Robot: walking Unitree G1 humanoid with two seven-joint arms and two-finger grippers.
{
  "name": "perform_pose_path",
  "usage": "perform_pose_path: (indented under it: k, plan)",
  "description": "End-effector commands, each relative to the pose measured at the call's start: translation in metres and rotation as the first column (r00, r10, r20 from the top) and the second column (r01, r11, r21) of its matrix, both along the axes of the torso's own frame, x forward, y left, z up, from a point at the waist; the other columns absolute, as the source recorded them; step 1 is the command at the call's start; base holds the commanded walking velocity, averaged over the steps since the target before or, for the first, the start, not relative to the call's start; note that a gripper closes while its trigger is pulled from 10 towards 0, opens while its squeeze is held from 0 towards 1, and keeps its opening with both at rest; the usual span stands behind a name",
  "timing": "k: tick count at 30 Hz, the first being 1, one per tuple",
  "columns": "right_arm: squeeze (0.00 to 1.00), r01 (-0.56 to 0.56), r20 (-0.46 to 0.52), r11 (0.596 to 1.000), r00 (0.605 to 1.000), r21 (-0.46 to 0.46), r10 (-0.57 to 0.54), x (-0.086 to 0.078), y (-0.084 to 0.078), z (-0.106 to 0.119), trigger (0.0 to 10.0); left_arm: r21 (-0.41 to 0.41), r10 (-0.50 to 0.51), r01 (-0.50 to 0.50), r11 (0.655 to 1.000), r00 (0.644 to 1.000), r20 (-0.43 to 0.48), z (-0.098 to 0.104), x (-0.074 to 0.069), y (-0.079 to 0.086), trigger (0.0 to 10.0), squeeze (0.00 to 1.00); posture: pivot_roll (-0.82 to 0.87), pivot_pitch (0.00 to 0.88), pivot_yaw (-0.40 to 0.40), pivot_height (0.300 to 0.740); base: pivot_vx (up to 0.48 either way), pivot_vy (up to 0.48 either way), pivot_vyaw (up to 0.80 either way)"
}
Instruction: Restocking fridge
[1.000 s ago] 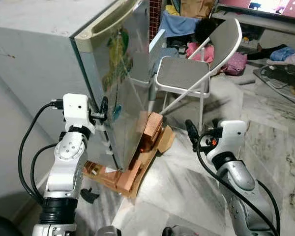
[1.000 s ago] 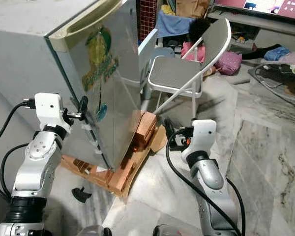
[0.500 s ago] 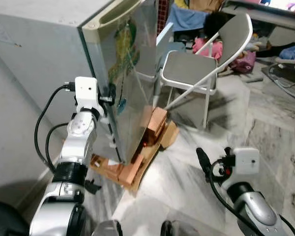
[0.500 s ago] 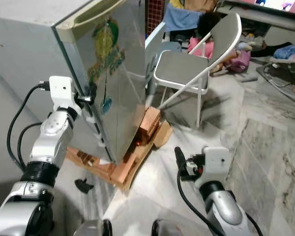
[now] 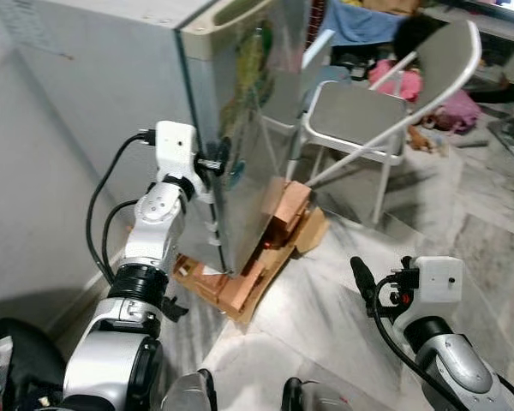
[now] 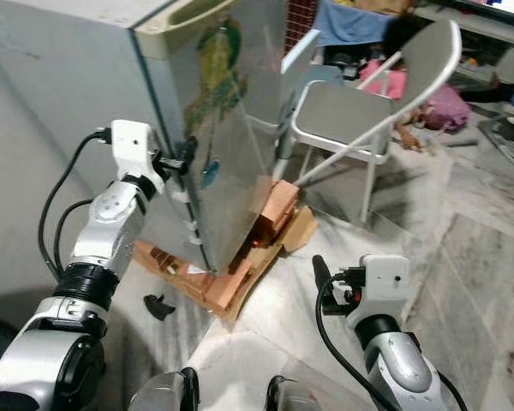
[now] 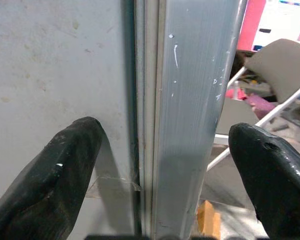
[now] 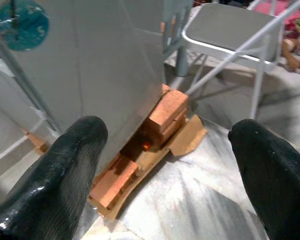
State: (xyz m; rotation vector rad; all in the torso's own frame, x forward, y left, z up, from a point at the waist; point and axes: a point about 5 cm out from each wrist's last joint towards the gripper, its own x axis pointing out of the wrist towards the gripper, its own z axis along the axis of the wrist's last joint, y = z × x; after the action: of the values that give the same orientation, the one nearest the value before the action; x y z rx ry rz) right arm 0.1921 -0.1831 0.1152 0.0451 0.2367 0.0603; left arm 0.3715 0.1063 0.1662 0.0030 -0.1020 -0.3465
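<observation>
Straddling fridge (image 5: 111, 77) door edge (image 7: 190, 115), left gripper (image 5: 216, 161) stood wide open, holding nothing, likely for prying; right gripper (image 5: 360, 276) idle at 5 o'clock, open, empty.

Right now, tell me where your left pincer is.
The left pincer is raised on the robot's left, at the fridge door's near edge, fingers open either side of the door seam; the folding chair stands beyond the fridge.
</observation>
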Motion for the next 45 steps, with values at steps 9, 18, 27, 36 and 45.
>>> perform_pose_path:
  k: [9, 18, 27, 36, 45]
  plan:
    - [0.0, 0.012, -0.02, 1.0, 1.0, -0.007, -0.012, 0.002, 0.001, -0.005, 10.0, 0.031, -0.165, 0.166, 0.986, 0.985, -0.044, -0.001, 0.0, -0.028, 10.0, 0.0, -0.11, 0.136, 0.012, 0.74, 0.0, 0.0, 0.0]
    - [0.0, 0.01, -0.021, 1.0, 1.0, -0.004, -0.01, 0.004, 0.003, -0.008, 10.0, 0.056, -0.273, 0.276, 0.959, 0.96, -0.06, -0.002, -0.007, -0.042, 10.0, 0.0, -0.1, 0.129, 0.02, 0.74, 0.0, 0.0, 0.0]
    - [0.0, 0.005, -0.014, 1.0, 1.0, -0.015, -0.005, 0.01, 0.004, -0.009, 10.0, 0.065, -0.268, 0.276, 0.959, 0.957, -0.112, -0.016, -0.012, -0.034, 10.0, 0.0, -0.09, 0.123, 0.021, 0.74, 0.0, 0.0, 0.0]
    - [0.0, 0.01, -0.007, 1.0, 1.0, -0.018, -0.01, 0.014, 0.004, -0.01, 10.0, 0.098, -0.246, 0.259, 0.961, 0.961, -0.129, -0.021, -0.009, -0.035, 10.0, 0.0, -0.09, 0.117, 0.025, 0.74, 0.0, 0.0, 0.0]
    - [0.0, 0.016, 0.001, 1.0, 1.0, -0.019, -0.016, 0.013, 0.005, -0.009, 10.0, 0.128, -0.142, 0.159, 0.979, 0.981, -0.133, -0.016, 0.008, -0.03, 10.0, 0.0, -0.11, 0.112, 0.034, 0.74, 0.0, 0.0, 0.0]
